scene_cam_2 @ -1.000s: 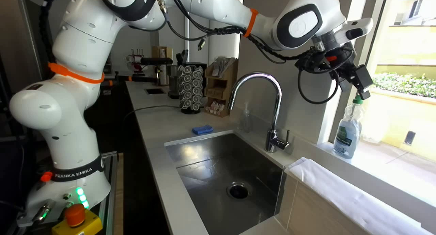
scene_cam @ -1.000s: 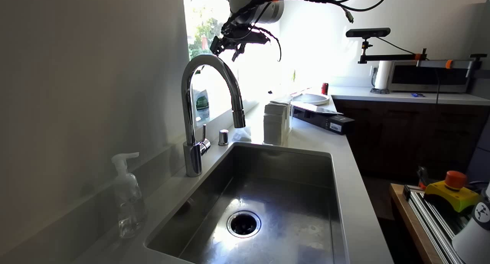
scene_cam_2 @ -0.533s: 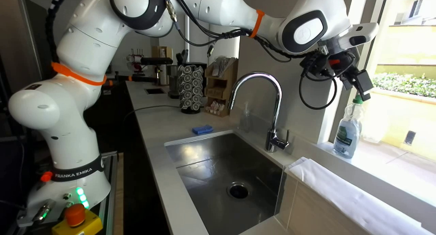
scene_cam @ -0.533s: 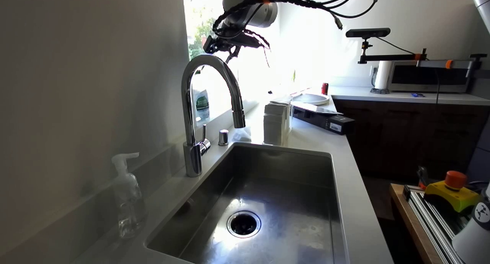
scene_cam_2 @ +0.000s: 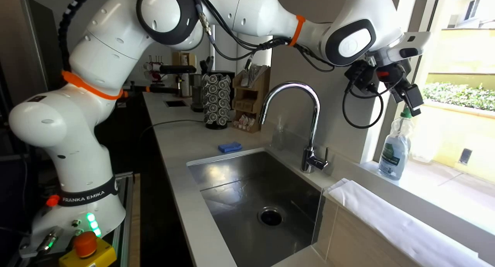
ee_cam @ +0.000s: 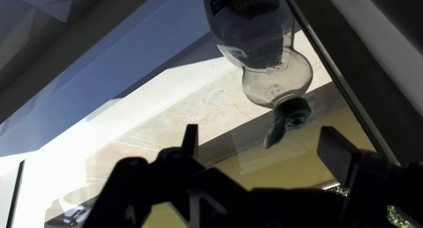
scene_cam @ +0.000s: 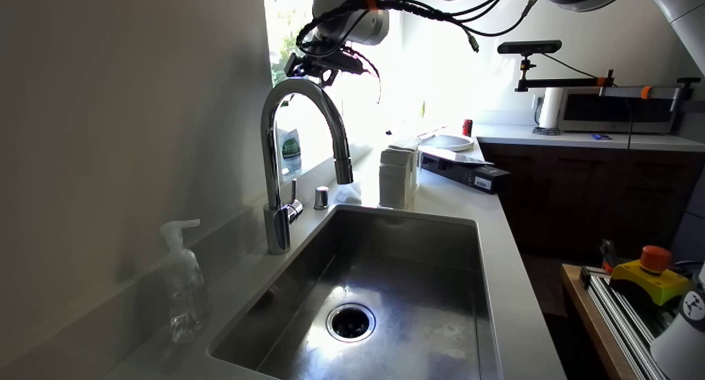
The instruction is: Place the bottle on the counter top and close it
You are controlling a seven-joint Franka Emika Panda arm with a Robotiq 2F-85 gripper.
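The bottle [scene_cam_2: 394, 151] is translucent with a green cap and stands upright on the window sill; in an exterior view it shows partly behind the faucet [scene_cam: 290, 148]. In the wrist view the bottle [ee_cam: 261, 39] appears inverted, with its green cap [ee_cam: 292, 110] and flip lid [ee_cam: 276, 133] hanging open. My gripper [scene_cam_2: 406, 105] is just above the cap. In the wrist view the gripper [ee_cam: 259, 132] is open, its fingers wide apart, and the lid appears between them in the picture, not touched. The counter top [scene_cam_2: 205, 224] is pale grey and rims the sink.
The arched faucet [scene_cam_2: 315, 108] rises beside the sink [scene_cam_2: 247, 197]. A white cloth [scene_cam_2: 390, 216] lies over a holder near the sill. A window frame [ee_cam: 357, 56] runs close by the bottle. A pump dispenser [scene_cam: 184, 286] stands on the counter. A blue sponge [scene_cam_2: 230, 147] lies behind the sink.
The arm has reached farther toward the window and come down a little, bringing the gripper nearer the bottle's cap. The bottle has not moved.
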